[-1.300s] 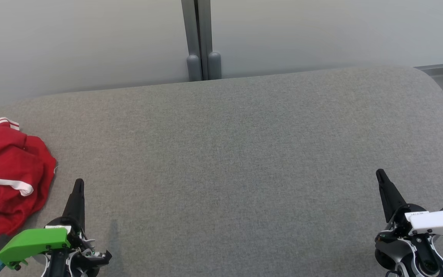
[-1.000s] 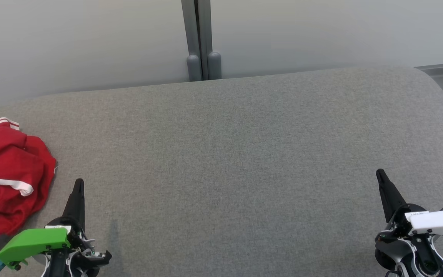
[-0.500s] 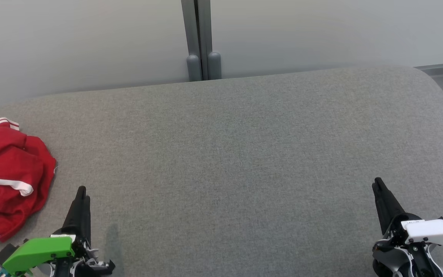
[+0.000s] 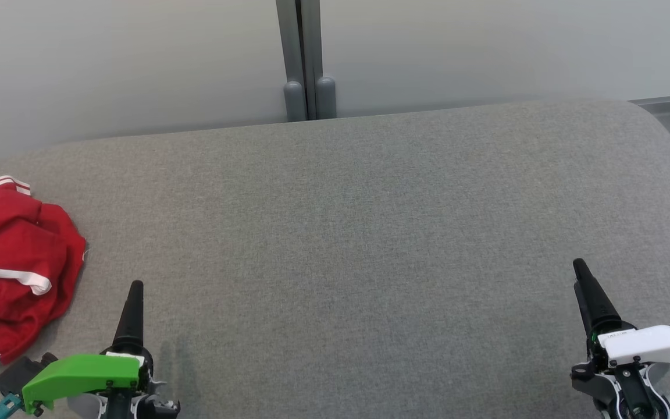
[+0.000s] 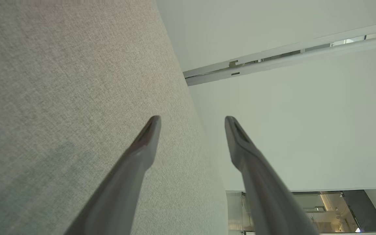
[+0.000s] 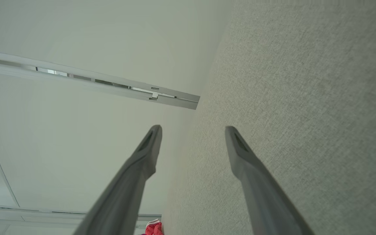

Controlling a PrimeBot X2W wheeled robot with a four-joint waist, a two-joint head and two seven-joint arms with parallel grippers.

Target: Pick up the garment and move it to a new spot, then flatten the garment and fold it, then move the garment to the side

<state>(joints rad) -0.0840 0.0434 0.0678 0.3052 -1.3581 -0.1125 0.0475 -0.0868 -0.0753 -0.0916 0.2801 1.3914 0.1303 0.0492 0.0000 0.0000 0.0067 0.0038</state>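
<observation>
The garment [image 4: 15, 267] is red with white stripes and lies crumpled at the far left of the grey padded surface [image 4: 370, 233]. A red corner of the garment [image 6: 153, 228] also peeks in at the bottom of the right wrist view. My left gripper [image 4: 135, 288] hovers at the lower left, just right of the garment and apart from it. In its wrist view the left gripper [image 5: 191, 119] is open and empty. My right gripper [image 4: 578, 266] is at the lower right, far from the garment. Its wrist view shows the right gripper [image 6: 193, 129] open and empty too.
Pale wall panels with a grey post [image 4: 306, 58] stand right behind the surface's far edge. The surface rounds off at its far right corner [image 4: 666, 134]. A wide bare stretch of grey fabric lies between the two grippers.
Both grippers have gone from shut to open. The left gripper has drifted a little to the right and toward me. The garment has not moved.
</observation>
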